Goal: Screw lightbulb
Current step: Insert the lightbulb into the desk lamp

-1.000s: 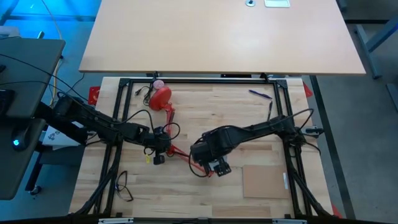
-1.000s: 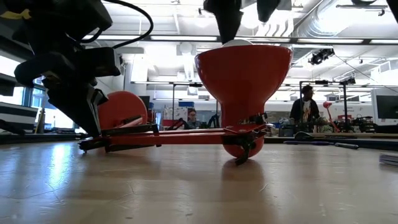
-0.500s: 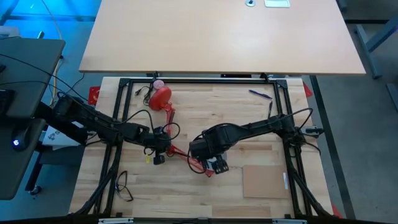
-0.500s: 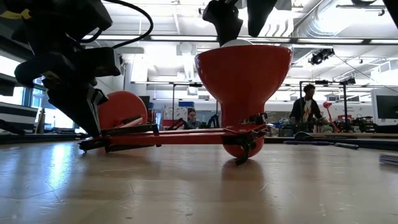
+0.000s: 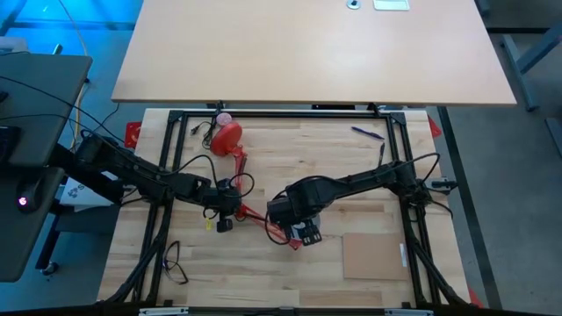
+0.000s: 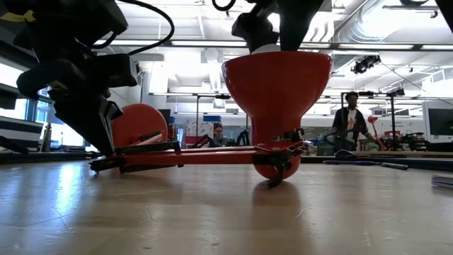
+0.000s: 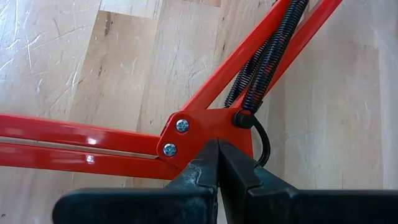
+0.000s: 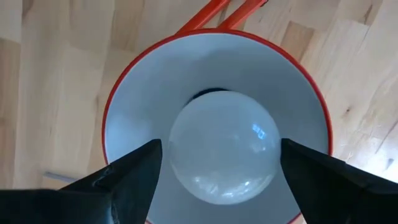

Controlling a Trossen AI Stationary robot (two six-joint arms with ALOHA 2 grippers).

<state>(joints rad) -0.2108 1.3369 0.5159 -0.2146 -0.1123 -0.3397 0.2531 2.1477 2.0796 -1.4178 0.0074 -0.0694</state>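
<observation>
A red desk lamp lies on the table with its shade (image 6: pixel 277 85) opening upward. The white lightbulb (image 8: pixel 222 146) sits in the shade, and its top (image 6: pixel 269 48) shows just above the rim. My right gripper (image 8: pixel 221 155) points straight down over it, open. One finger stands on either side of the bulb's round head, very near it. My left gripper (image 5: pixel 221 211) is shut on the lamp's arm joint (image 7: pixel 205 127), to the table's left of the shade. In the high view the right hand (image 5: pixel 303 230) hides the shade. My left gripper has its shut fingertips (image 7: pixel 205 168) on the edge of the red joint plate (image 7: pixel 186 134), where the two arm sections and the springs meet. It comes slanting down from the table's left. The tips hide the plate's edge. The lamp arm lies low along the table. My right gripper has a finger close on either side of the bulb; I cannot tell whether they touch it.
The lamp's round red base (image 5: pixel 228 136) and a small pink ball (image 5: pixel 224 118) lie at the far left. Pens (image 5: pixel 369 133) lie at the far right, a cardboard square (image 5: pixel 369 256) at the near right and a black cable (image 5: pixel 176 262) at the near left. People stand beyond the table.
My right gripper has sunk a little toward the shade. Its fingers have drawn closer together around the bulb's top. The lamp and my left gripper have kept still.
</observation>
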